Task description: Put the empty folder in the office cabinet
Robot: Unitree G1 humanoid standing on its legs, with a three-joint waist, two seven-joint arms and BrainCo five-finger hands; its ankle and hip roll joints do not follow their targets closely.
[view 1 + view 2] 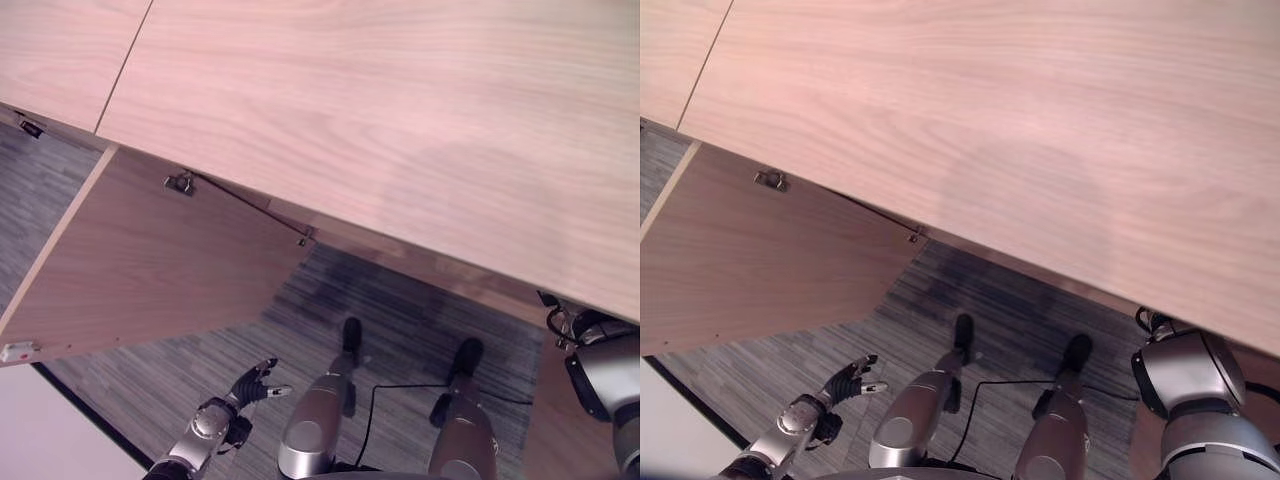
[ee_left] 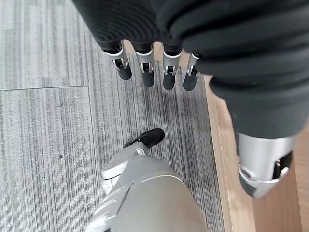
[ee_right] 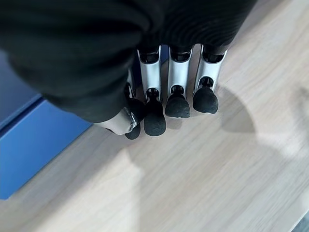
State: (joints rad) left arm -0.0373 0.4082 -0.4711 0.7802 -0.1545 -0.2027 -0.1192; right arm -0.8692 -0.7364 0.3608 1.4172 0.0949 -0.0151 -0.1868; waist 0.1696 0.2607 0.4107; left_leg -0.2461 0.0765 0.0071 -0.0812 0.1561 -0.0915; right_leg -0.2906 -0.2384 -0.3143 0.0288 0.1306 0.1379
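Wood fills most of the head views: the cabinet (image 1: 400,130) top is a wide light board seen from above, with a seam between two panels near its far left corner. Below it, on the robot's left, a cabinet door (image 1: 150,270) stands swung open, and two small metal hinges (image 1: 180,183) join it to the cabinet body. Grey striped carpet (image 1: 400,320) lies under the door and in front of the cabinet.

The left hand (image 1: 252,385) hangs low over the carpet, just below the edge of the open door and not touching it. In the left wrist view its fingers (image 2: 147,72) are straight and a little spread, with nothing between them; they point down at the carpet beside a wooden strip (image 2: 241,203).

The right hand (image 3: 164,96) is over a light wooden surface (image 3: 217,164) inside the cabinet, seen in the right wrist view. Its fingers are curled inward with the dark tips close together, and they hold nothing. The folder (image 3: 34,150), a blue flat thing, lies on this wooden surface just beside the right hand, apart from the fingers.
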